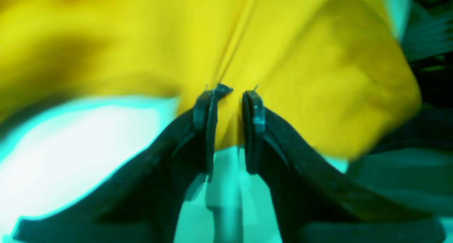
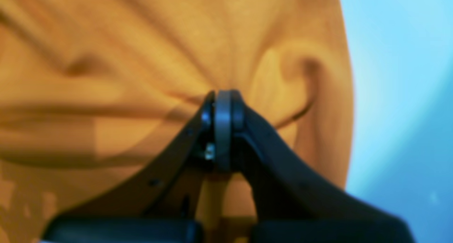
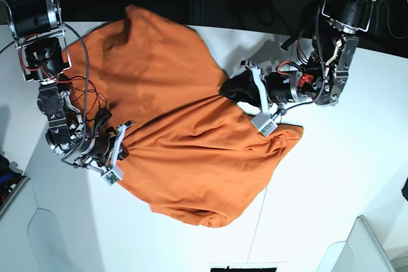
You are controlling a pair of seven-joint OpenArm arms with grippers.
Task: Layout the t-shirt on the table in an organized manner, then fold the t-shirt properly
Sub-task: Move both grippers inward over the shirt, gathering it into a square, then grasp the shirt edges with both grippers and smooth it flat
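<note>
White table (image 3: 331, 176) is covered toward its far-left corner by the crumpled orange t-shirt (image 3: 185, 132), pinched at one edge by the clenched right gripper, with the left (image 1: 229, 94) gripper part open at the opposite edge.

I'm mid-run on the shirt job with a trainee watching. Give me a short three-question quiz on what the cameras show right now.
1. True or false: the t-shirt lies flat and fully spread on the table.
2. Which gripper pinches cloth with no gap between its fingers: A) left gripper, B) right gripper?
3. Fill in: in the base view, the thin dark seam line runs out from under the shirt's ____ edge.

Key: 1 false, it is bunched and wrinkled. 2 B. 3 lower.
</note>
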